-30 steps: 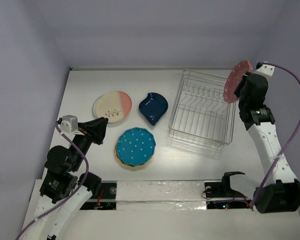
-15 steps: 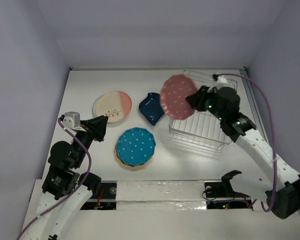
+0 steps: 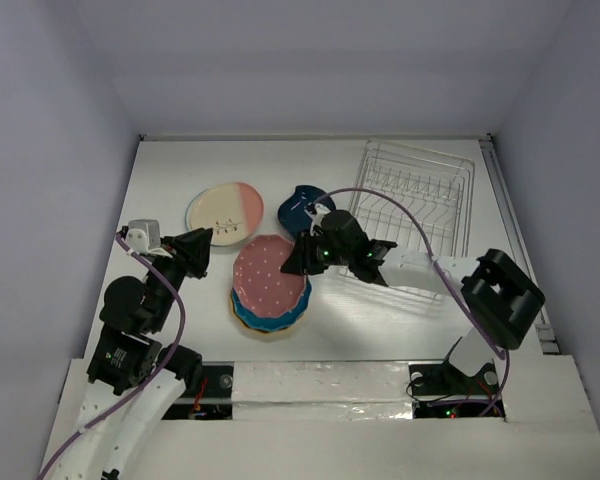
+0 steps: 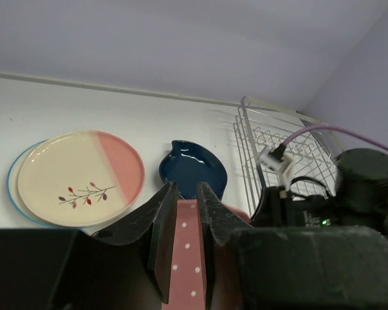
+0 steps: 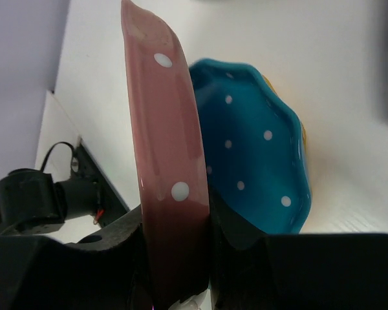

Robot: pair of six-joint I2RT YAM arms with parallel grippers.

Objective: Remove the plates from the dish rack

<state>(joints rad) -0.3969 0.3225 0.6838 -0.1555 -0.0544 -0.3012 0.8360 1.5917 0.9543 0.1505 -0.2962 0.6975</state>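
1. The pink dotted plate [image 3: 270, 270] has just travelled. A second ago it was up at the far right corner of the dish rack [image 3: 417, 146], and half a second ago it was over the rack's left edge. Now it hangs tilted right above the teal plate [image 3: 272, 319] on the near stack.
2. The right gripper [image 3: 298, 260] is clenched on the pink plate's rim. The wrist view shows the plate edge-on between the fingers, close over the teal one, but I can't tell if they touch.
3. The left gripper [image 3: 204, 240] hovers by the stack, jaws barely parted and holding nothing; they've drawn in only slightly.
4. The cream-and-pink plate [image 3: 225, 213] and the navy dish [image 3: 298, 205] lie on the table [image 3: 160, 190], unmoved.
5. From above, the rack looks bare — so this is probably the last plate, and it only needs setting down and letting go.
6. The risk, as I see it: released at this tilt, it could slide off the stack.
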